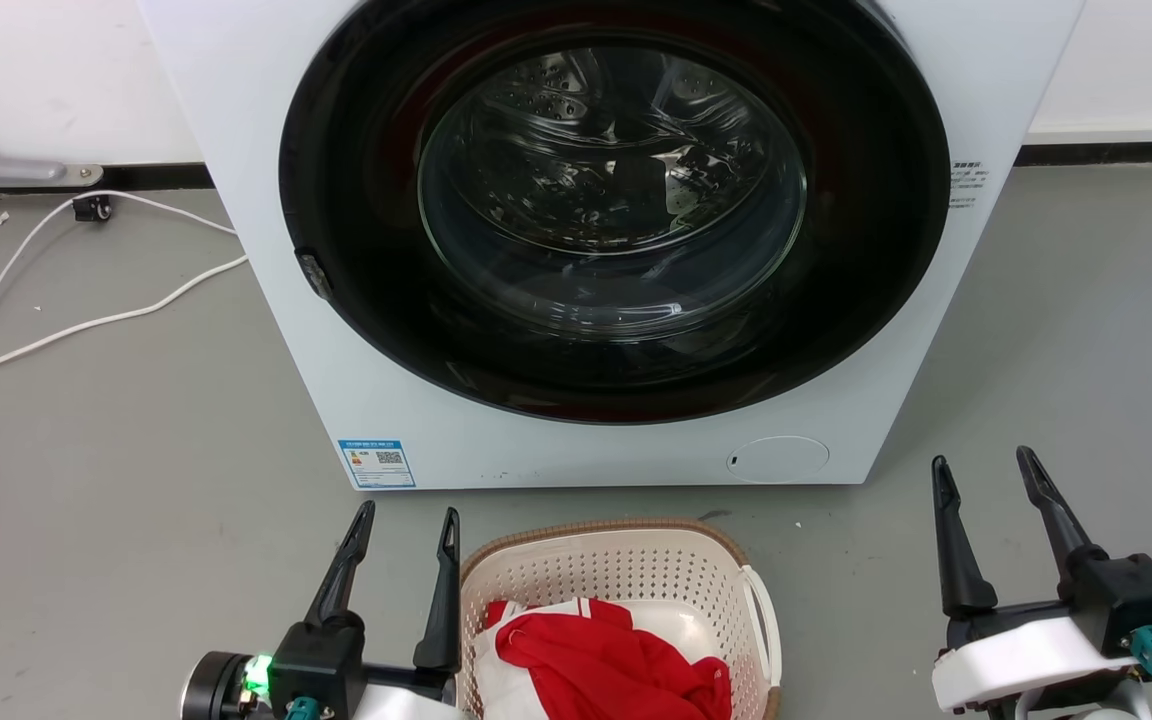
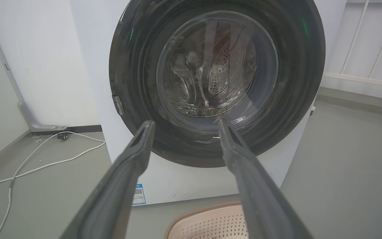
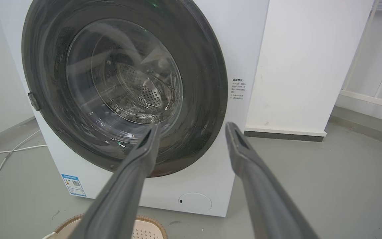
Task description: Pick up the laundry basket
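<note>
The laundry basket [image 1: 606, 527], a red garment [image 1: 606, 660] heaped inside, sits on the floor just in front of the washer [image 1: 336, 330], not yet lifted. The left gripper [image 1: 410, 510], fingers spread and empty, hovers before the washer's lower left corner, while the right gripper [image 1: 982, 458], likewise parted and holding nothing, hangs off the washer's lower right corner. The pickup looks barely begun: neither gripper has a hold, so reaching, gripping and lifting all lie ahead
</note>
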